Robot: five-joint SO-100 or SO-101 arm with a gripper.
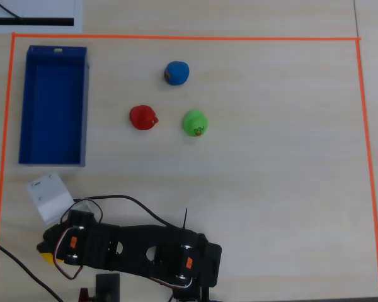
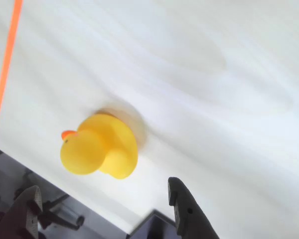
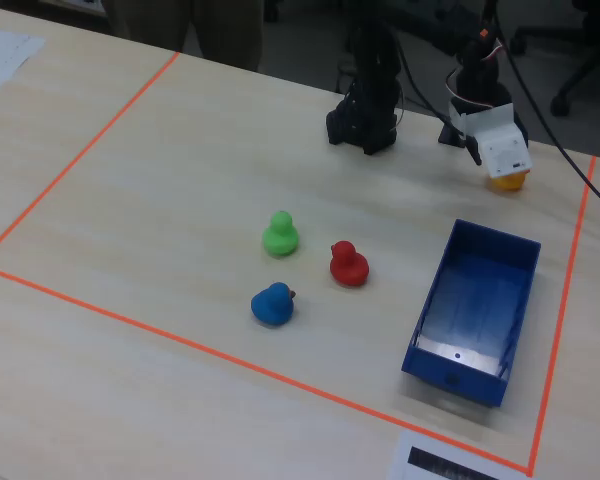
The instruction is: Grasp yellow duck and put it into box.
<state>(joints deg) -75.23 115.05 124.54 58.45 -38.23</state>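
Observation:
The yellow duck [image 2: 100,145] sits on the pale table, its orange beak to the left in the wrist view. My gripper [image 2: 104,188] is open and empty, its two fingers spread wide just short of the duck and not touching it. In the overhead view only a sliver of the duck [image 1: 45,256] shows under the arm at the bottom left. In the fixed view the duck [image 3: 507,181] peeks out below the white wrist housing [image 3: 502,146]. The blue box [image 1: 85,107] lies open and empty at the left; it also shows in the fixed view [image 3: 425,300].
A red duck [image 1: 143,117], a green duck [image 1: 194,123] and a blue duck [image 1: 176,73] stand mid-table. Orange tape [image 1: 189,38] frames the work area. The arm's base [image 3: 365,112] stands at the table's far edge, with cables around it.

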